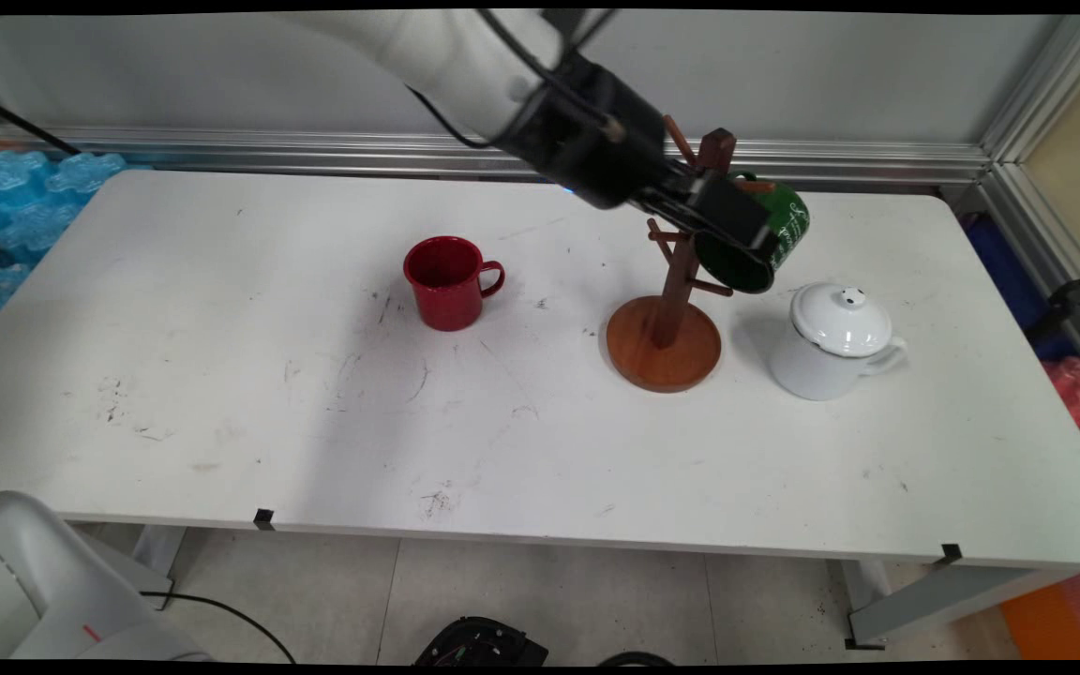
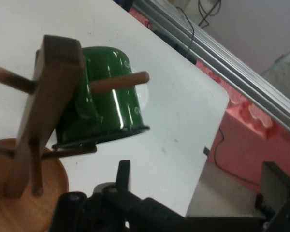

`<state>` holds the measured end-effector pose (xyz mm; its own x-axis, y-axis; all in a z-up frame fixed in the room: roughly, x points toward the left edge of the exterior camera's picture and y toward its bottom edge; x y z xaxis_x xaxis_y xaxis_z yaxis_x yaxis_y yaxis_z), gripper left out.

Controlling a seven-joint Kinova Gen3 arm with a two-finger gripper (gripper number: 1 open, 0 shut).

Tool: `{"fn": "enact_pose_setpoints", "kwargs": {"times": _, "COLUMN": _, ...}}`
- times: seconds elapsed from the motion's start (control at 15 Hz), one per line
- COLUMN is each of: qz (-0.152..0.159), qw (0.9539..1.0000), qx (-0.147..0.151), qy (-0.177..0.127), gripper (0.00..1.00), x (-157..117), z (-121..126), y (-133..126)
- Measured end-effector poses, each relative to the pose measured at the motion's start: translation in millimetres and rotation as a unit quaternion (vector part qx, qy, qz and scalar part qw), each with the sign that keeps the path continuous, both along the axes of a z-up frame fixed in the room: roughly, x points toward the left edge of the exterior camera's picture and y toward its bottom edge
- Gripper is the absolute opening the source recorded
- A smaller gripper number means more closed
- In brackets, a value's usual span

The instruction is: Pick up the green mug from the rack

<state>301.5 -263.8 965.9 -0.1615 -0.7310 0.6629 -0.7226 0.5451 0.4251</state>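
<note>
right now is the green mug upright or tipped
Tipped. The green mug hangs by its handle on a peg of the wooden mug tree, its open mouth slanting down toward the table.

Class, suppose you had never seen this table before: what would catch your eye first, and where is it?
First the green mug, hanging tilted on a peg of the wooden mug tree right of the table's middle, with the black gripper right up against it. Then the red mug standing alone near the centre, and the white lidded pot just right of the tree.

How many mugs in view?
3: red mug upright on the table, left of the wooden rack; green mug hanging tilted on a rack peg; white lidded mug right of the rack.
</note>
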Motion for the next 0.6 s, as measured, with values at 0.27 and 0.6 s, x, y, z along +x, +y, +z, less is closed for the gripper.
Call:
{"fn": "enact_pose_setpoints", "kwargs": {"times": 0.27, "qz": 0.02, "qw": 0.9997, "qx": 0.015, "qy": 0.007, "gripper": 1.0, "x": -22, "z": -13, "y": -13}}
{"fn": "enact_pose_setpoints", "kwargs": {"times": 0.6, "qz": 0.037, "qw": 0.9982, "qx": 0.044, "qy": 0.017, "gripper": 1.0, "x": -50, "z": -28, "y": -23}}
